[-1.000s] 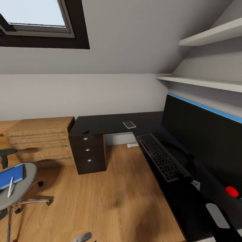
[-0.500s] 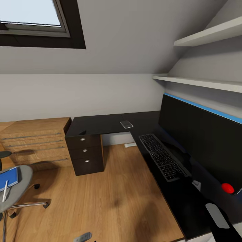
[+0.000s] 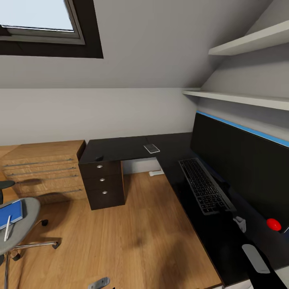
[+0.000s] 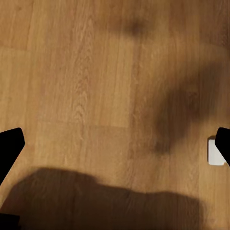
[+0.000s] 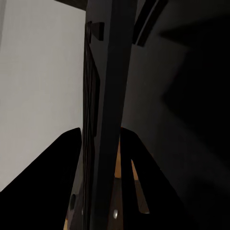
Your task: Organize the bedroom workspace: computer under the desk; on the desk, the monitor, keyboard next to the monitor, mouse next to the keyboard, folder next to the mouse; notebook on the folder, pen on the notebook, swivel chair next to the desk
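So far the monitor [image 3: 245, 168] stands on the desk [image 3: 120, 147], along its right-hand wing, and the keyboard [image 3: 205, 185] lies on the desktop just in front of the screen, so those two steps look done. Judging by the right wrist view, the right gripper [image 5: 101, 143] has its dark fingers [image 5: 57, 177] pinching the keyboard's edge, which runs up between them, so that placement may not be quite let go. The left gripper [image 4: 115, 143] hangs over bare wood floor [image 3: 132, 237] with its fingertips spread wide and nothing between them. A small dark lump near the desk's left corner, above the drawer unit [image 3: 103, 182], may be the mouse, though it is too small to tell. Well left of the desk, the swivel chair [image 3: 18, 224] carries the blue folder [image 3: 10, 212] with the pen [image 3: 8, 227] lying on it; I judge folder, notebook, pen and chair all remain to be dealt with
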You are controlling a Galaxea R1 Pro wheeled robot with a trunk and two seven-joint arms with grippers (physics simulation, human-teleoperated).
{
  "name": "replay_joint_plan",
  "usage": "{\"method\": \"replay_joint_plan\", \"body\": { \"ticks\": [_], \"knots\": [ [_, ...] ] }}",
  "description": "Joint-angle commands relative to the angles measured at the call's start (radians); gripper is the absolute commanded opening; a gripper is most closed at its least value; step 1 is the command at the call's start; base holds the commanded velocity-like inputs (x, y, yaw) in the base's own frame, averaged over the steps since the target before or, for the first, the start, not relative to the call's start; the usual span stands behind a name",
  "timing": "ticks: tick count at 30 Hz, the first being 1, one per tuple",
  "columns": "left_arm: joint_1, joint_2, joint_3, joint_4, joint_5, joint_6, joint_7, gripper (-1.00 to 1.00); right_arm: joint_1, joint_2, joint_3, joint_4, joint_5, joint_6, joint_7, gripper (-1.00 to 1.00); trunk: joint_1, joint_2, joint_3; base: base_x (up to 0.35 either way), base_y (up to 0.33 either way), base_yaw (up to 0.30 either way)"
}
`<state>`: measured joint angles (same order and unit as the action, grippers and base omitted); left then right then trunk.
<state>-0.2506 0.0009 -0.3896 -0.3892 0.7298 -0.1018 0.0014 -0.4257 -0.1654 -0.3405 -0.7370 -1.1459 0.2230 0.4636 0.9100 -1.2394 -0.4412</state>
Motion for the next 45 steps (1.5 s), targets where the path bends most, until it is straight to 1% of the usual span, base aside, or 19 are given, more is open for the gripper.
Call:
{"method": "replay_joint_plan", "body": {
  "ticks": [1,14,15,20,21,24,40,45],
  "knots": [
    [-0.001,0.000,-0.007,0.001,0.010,-0.006,0.000,1.00,-0.001,0.001,-0.002,0.000,-0.011,0.009,0.003,-1.00,0.000,-0.001,-0.001,0.000,0.000,0.000],
    [-0.001,0.000,-0.007,0.001,0.010,-0.006,0.000,1.00,-0.001,0.001,0.005,0.002,-0.007,0.013,-0.008,-1.00,0.000,-0.001,-0.001,0.000,0.000,0.000],
    [-0.001,0.000,-0.007,0.001,0.010,-0.006,0.000,1.00,-0.001,0.001,0.015,0.002,-0.007,0.014,-0.010,-1.00,0.000,-0.001,-0.001,0.000,0.000,0.000],
    [-0.001,0.001,-0.007,0.001,0.010,-0.006,0.000,1.00,-0.001,-0.001,0.101,0.001,-0.007,0.015,-0.010,-1.00,0.000,-0.001,-0.001,0.000,0.000,0.000],
    [-0.001,0.001,-0.007,0.001,0.010,-0.006,0.000,1.00,-0.001,-0.001,0.112,0.001,-0.007,0.015,-0.010,-1.00,0.000,-0.001,-0.001,0.000,0.000,0.000],
    [-0.001,0.001,-0.007,0.001,0.010,-0.006,0.000,1.00,-0.001,-0.001,0.125,0.001,-0.007,0.015,-0.010,-1.00,0.000,-0.001,-0.001,0.000,0.000,0.000],
    [-0.001,0.000,-0.007,0.001,0.010,-0.006,0.000,1.00,-0.001,0.000,0.133,0.002,-0.006,0.015,-0.022,-1.00,0.000,-0.001,-0.001,-0.035,-0.012,0.000],
    [-0.001,0.001,-0.007,0.001,0.009,-0.006,0.000,1.00,-0.001,0.000,0.133,0.002,-0.006,0.015,-0.043,-1.00,0.000,-0.001,-0.001,-0.017,-0.008,0.000]
  ]
}}
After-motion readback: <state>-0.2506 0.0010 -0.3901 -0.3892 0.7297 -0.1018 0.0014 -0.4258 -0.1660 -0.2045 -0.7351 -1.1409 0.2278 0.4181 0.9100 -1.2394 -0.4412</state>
